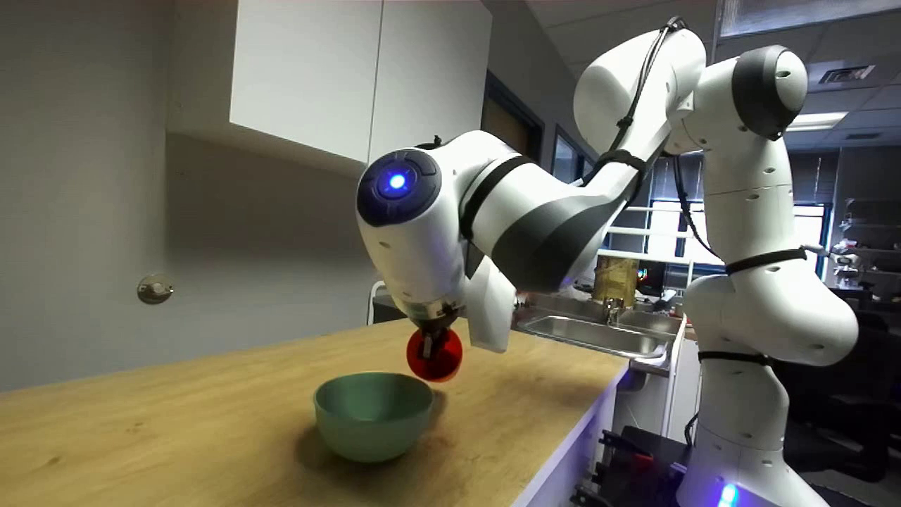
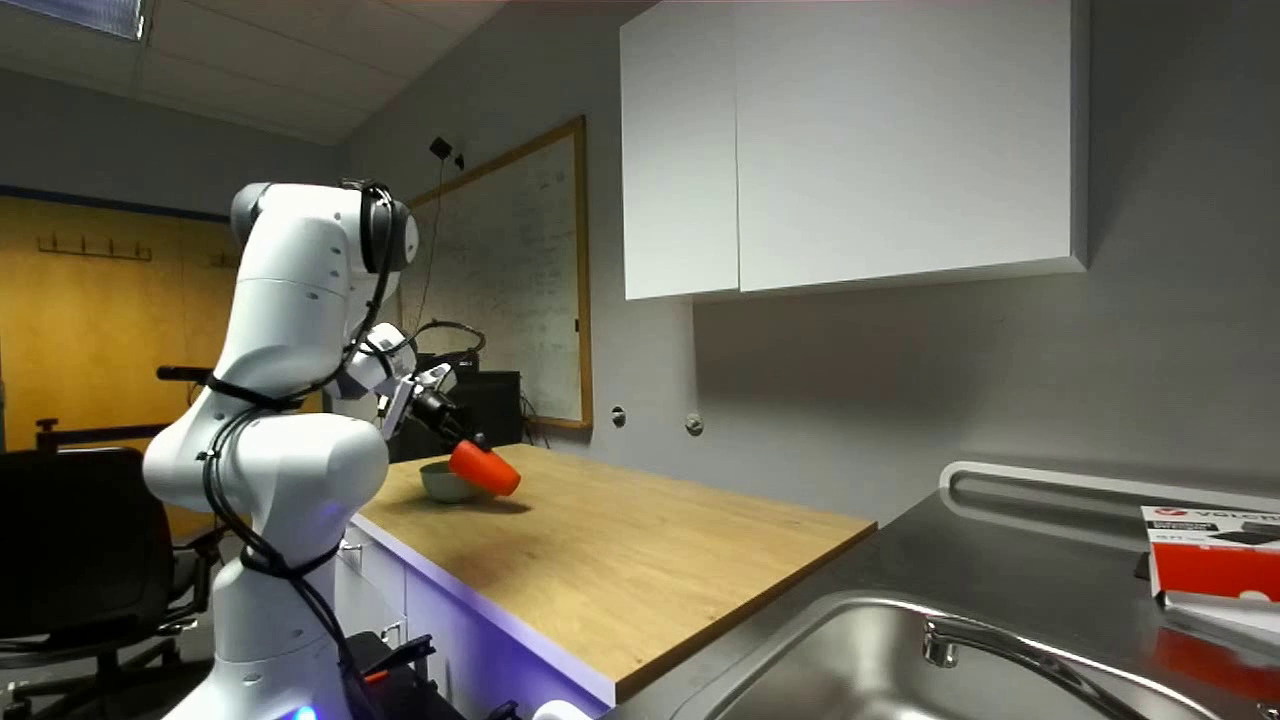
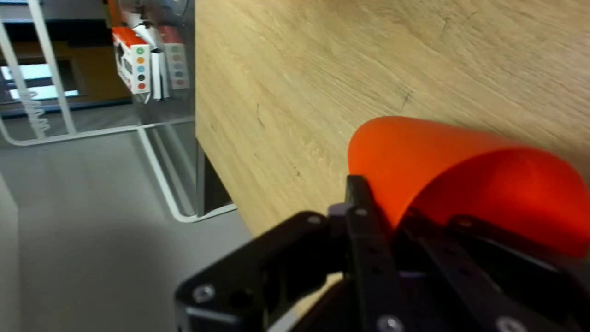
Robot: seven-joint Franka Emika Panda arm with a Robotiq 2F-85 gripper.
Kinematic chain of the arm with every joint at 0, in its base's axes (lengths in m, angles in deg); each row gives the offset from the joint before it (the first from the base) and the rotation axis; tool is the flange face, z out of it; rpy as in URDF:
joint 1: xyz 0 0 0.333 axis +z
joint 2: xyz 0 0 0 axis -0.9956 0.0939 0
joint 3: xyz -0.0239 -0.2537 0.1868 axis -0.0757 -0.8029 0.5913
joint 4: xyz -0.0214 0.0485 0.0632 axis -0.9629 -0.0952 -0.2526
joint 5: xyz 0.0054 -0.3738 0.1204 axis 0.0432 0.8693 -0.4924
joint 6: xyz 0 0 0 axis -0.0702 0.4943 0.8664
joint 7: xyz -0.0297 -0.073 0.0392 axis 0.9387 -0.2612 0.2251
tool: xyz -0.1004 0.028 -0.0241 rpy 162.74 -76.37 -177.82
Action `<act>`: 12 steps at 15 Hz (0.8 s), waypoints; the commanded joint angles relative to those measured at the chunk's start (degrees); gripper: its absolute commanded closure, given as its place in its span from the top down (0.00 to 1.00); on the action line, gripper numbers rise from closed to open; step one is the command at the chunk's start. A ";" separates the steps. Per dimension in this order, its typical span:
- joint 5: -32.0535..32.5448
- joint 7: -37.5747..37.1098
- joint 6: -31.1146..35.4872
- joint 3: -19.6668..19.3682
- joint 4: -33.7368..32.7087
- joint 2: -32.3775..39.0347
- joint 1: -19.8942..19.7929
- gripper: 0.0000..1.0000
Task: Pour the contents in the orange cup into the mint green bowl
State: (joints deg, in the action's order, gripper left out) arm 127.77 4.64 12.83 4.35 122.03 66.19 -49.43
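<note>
The orange cup (image 1: 448, 360) is tilted nearly onto its side in my gripper (image 1: 427, 343), above the table, with its mouth toward the mint green bowl (image 1: 373, 428). In an exterior view the cup (image 2: 488, 470) overlaps the bowl (image 2: 442, 484), its base pointing away from the bowl. In the wrist view my gripper (image 3: 385, 207) is shut on the wall of the cup (image 3: 405, 143), one finger outside and one inside. The visible inside of the cup shows no contents. The bowl stands upright on the table; it is out of the wrist view, and its bottom is hidden.
The wooden table (image 1: 176, 415) runs along a wall under a white cabinet (image 1: 303, 70). A metal sink (image 2: 850, 650) with a faucet (image 2: 1030, 660) adjoins the table's end. A red and white box (image 2: 1215, 560) lies on the dark counter beside the sink.
</note>
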 commanded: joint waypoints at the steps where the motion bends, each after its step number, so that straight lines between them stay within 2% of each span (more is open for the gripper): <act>1: 4.43 -3.15 -7.21 0.74 -3.95 2.55 2.76 0.02; 8: 10.14 -4.45 -14.62 0.27 -9.42 6.45 7.33 0.02; 12: 16.78 -6.41 -18.11 -0.57 -10.27 10.11 9.61 0.02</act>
State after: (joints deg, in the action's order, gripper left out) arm 140.60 -0.03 -1.86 4.65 114.14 72.95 -41.65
